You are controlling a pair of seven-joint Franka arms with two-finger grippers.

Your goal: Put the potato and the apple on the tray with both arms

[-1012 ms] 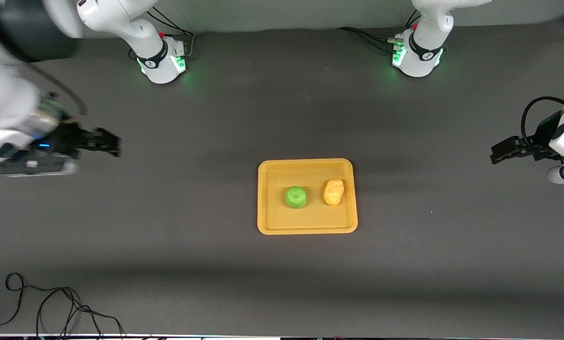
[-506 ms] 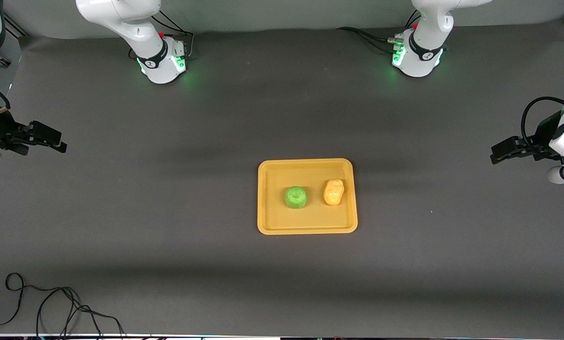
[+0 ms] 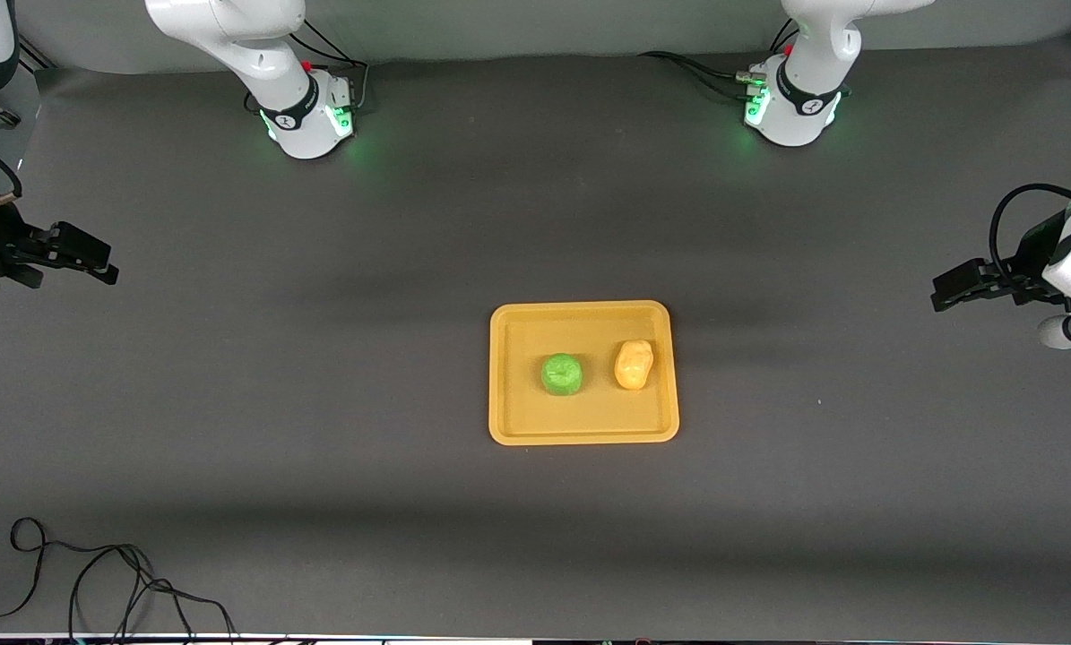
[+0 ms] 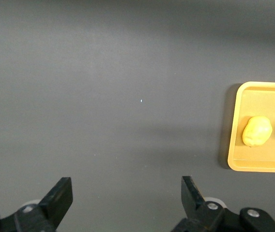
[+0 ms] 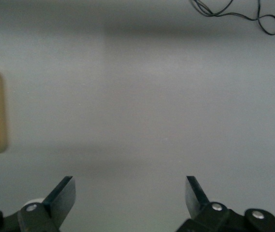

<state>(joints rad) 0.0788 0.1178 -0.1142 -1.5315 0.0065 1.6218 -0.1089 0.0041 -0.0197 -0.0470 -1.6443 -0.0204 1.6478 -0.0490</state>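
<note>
Both sets of jaws are spread wide with nothing held. Left gripper (image 3: 947,294) is parked over bare mat at the left arm's end of the table; right gripper (image 3: 87,260) likewise at the right arm's end. Both arms are judged to be waiting, well apart from the load.

Apple (image 3: 561,374) and potato (image 3: 634,364) are both seen on the tray (image 3: 580,434), side by side but not touching, potato toward the left arm's end. Tray is set mid-table, nearer the front camera than the two bases. Placement is judged done; no step is seen outstanding.

Handling, as judged only:
- Apple: small, round, probably light and stiff. Rolling is likely if nudged. Best taken across the widest part from above, fingers either side of the dimple.
- Potato: lumpy, oblong, matte, so less slip is expected. Best pinched across the short axis at mid-length.
- Tray: rigid plastic look, low rim. Little is offered to stop a rolling apple. Sliding on the mat is possible if the rim is bumped.

Surface: dark grey mat (image 3: 320,403), flat, matte, uniform; decent friction is expected. Ample room is left around the tray on all sides. Loose black cable (image 3: 96,573) is lying at the near corner on the right arm's end, well apart from the tray.
</note>
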